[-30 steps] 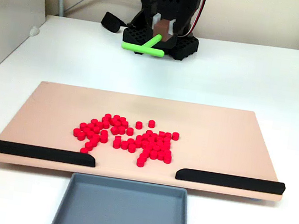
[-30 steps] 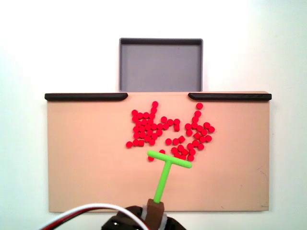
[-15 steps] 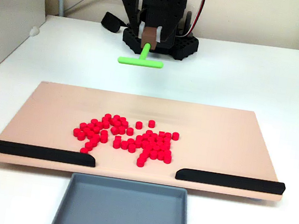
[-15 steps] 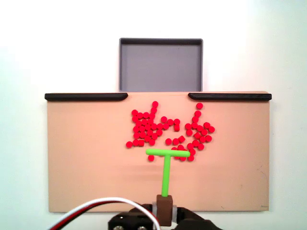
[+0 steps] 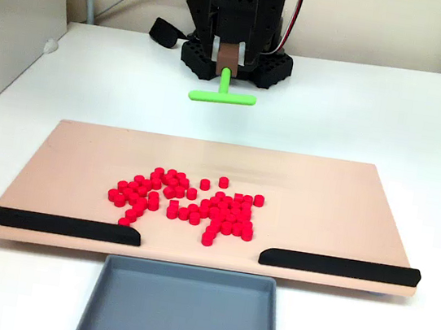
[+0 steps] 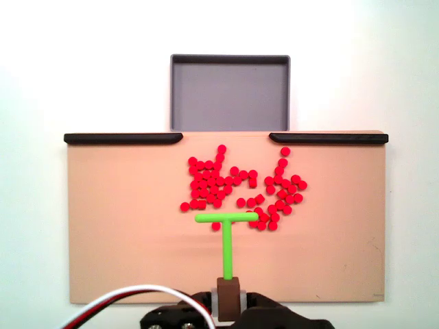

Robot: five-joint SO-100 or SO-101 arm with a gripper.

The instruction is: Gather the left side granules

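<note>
Green plastic T-shaped pusher point(image 6: 226, 233), clamped by its stem in the gripper point(image 6: 227, 289), has swung from tilted to square and slid left in the top-down view. Tiny red plastic granules point(image 6: 212, 184) sit just beyond its crossbar, so a sweep looks close.

T-pusher point(image 6: 227, 233) | crossbar shifted left in overhead fixed view since 0.5 s ago | tilt→level since 1 s ago

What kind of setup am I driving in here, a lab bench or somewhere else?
Likely a tabletop test bench: a plain white table, a tan board strewn with red granules, and a grey tray at its gap.
</note>
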